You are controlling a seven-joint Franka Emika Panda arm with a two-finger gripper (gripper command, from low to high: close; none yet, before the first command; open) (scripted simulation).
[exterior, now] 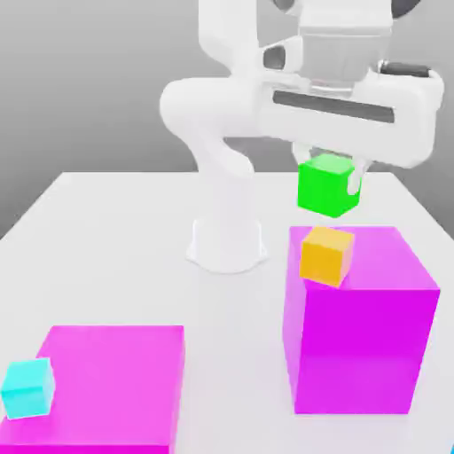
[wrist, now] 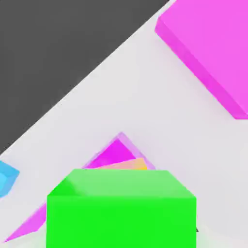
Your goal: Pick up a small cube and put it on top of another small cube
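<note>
Green small cube (exterior: 327, 186): glossy, rigid, probably light, slick-faced; best pinched square across two opposite flat sides. Held aloft that way now in gripper (exterior: 330, 174), fingers clenched on it, just above orange-yellow cube (exterior: 326, 255) atop tall magenta block (exterior: 359, 337)

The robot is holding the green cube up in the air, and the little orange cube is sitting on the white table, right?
Not quite. The gripper does hold the green cube up in the air, but the orange cube sits on top of the tall magenta block, not on the white table. The exterior view shows it.
</note>
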